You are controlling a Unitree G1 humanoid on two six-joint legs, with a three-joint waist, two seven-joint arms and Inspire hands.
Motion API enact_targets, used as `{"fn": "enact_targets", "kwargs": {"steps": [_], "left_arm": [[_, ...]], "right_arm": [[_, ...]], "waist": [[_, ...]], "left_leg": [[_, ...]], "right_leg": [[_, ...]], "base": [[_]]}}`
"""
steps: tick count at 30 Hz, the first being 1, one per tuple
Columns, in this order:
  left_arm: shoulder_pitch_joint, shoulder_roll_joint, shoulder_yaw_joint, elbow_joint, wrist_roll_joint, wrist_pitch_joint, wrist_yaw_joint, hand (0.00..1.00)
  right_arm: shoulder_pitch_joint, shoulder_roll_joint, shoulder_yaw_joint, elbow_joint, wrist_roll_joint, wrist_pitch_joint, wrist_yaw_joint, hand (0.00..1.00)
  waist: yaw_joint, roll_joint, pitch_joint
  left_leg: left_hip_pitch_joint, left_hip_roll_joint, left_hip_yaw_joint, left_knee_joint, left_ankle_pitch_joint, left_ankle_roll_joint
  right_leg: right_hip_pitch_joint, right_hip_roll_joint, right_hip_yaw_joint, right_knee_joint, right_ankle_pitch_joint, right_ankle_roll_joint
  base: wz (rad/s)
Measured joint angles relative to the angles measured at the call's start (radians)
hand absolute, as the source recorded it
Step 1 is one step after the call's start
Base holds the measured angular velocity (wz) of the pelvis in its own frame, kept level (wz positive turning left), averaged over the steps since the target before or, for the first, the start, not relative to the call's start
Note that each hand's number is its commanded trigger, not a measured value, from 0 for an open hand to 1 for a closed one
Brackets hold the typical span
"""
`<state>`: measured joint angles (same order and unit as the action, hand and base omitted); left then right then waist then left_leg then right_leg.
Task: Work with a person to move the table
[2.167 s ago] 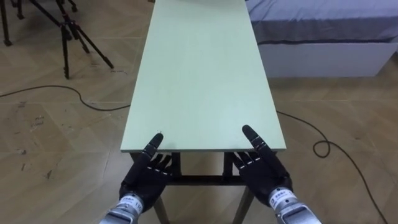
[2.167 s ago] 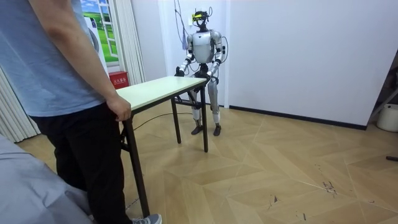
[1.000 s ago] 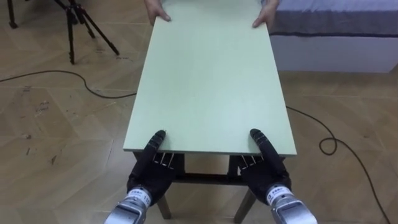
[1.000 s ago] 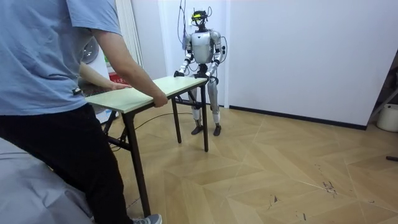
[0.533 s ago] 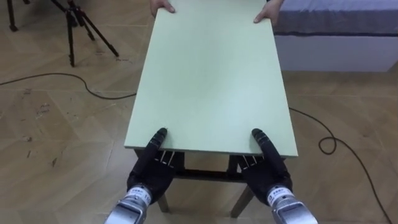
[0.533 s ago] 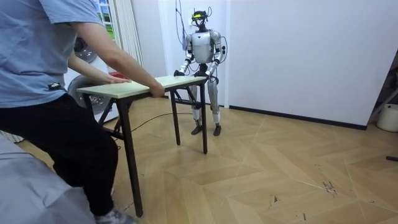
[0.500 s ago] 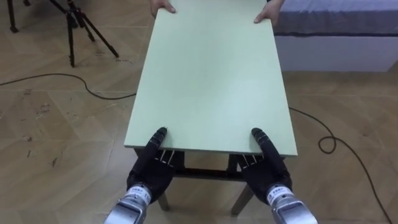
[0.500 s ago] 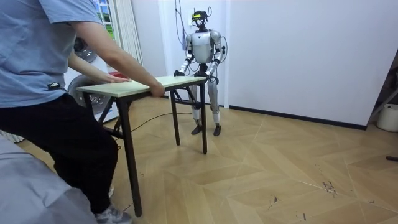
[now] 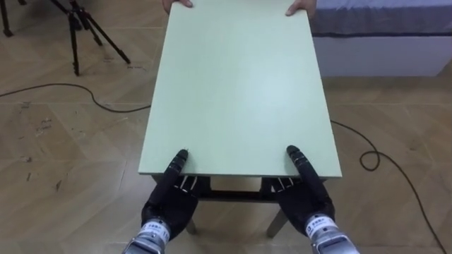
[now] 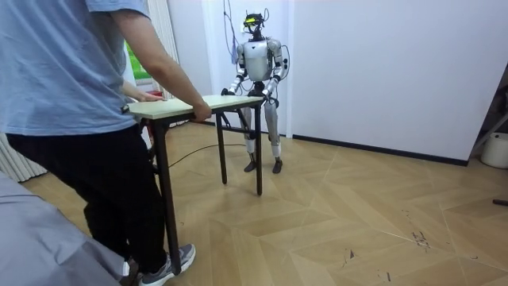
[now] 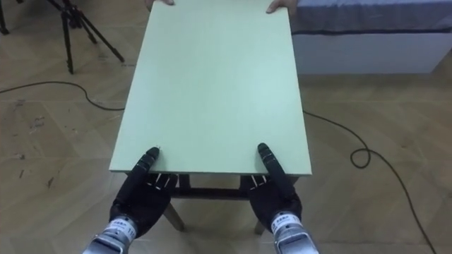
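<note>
- L hand [image 9: 171, 201]: at the L corner of the near short edge of the table [image 9: 236, 85]. Thumb lies flat on top and the rest goes under the top, so can't tell if it's clamped.
- R hand [image 9: 305, 200]: same at the R corner, thumb on top, rest under. Grip can't be read either.
- Table: runs lengthwise from the robot to the person [image 10: 71, 103], top bare. The person's hands [image 9: 300, 8] hold the far short edge, 1 per corner.
- Room view: robot stands upright at its end and the person leans in at the other. Can't tell whether the table legs are off the floor.
- Step, as I judge it: the carry itself, w/ both ends held by the 2 carriers.
- Next move needs both hands level so the top doesn't tilt, & steps matched to the person's pace and direction.
- Watch: cable [image 9: 381, 162] loops on the floor to the robot's R, tripod [image 9: 78, 32] stands to its L, bed [image 9: 395, 35] is near the far R corner.
</note>
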<state>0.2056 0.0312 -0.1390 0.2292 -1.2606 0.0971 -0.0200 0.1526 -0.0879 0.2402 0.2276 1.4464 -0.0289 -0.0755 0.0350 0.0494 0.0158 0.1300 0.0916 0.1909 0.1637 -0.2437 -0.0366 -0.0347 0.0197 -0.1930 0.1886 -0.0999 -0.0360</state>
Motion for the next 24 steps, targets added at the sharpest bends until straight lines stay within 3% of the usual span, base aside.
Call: {"fn": "enact_targets", "kwargs": {"steps": [4,8,15,17,24], "left_arm": [[0.032,0.001,-0.009,-0.046,0.001,-0.03,0.005,1.0],[0.042,0.0,-0.032,-0.051,-0.002,-0.062,0.005,1.0],[0.074,0.003,-0.078,-0.092,-0.013,-0.119,0.005,1.0],[0.086,0.012,-0.106,-0.102,-0.014,-0.145,0.005,1.0],[0.095,0.026,-0.134,-0.111,-0.014,-0.178,0.005,1.0]], "right_arm": [[0.021,-0.006,0.027,-0.04,0.005,-0.013,0.003,1.0],[0.036,-0.011,0.054,-0.05,-0.004,-0.06,0.023,1.0],[0.058,-0.022,0.066,-0.062,0.01,-0.082,0.08,1.0],[0.085,-0.032,0.072,-0.084,0.011,-0.095,0.089,1.0],[0.102,-0.032,0.084,-0.084,0.024,-0.113,0.106,1.0]], "waist": [[-0.001,0.0,0.0001],[0.001,-0.004,0.0],[-0.009,-0.027,-0.0054],[-0.005,-0.031,-0.0052],[-0.006,-0.041,-0.0025]], "left_leg": [[-0.011,0.0,0.005,0.001,0.0,0.0],[-0.016,-0.003,0.012,0.0,0.0,0.0],[-0.03,-0.002,0.012,0.001,0.0,0.0],[-0.031,0.0,0.012,0.001,0.0,0.0],[-0.031,-0.001,0.012,0.0,0.0,0.0]], "right_leg": [[-0.009,-0.001,-0.003,0.002,0.0,0.0],[-0.019,-0.004,0.001,0.009,0.0,0.0],[-0.036,-0.002,0.0,0.013,-0.001,0.0],[-0.039,-0.002,-0.002,0.016,-0.001,0.0],[-0.038,-0.002,-0.002,0.017,-0.001,0.0]], "base": [[0.01],[-0.03],[0.0],[0.0],[0.0]]}}
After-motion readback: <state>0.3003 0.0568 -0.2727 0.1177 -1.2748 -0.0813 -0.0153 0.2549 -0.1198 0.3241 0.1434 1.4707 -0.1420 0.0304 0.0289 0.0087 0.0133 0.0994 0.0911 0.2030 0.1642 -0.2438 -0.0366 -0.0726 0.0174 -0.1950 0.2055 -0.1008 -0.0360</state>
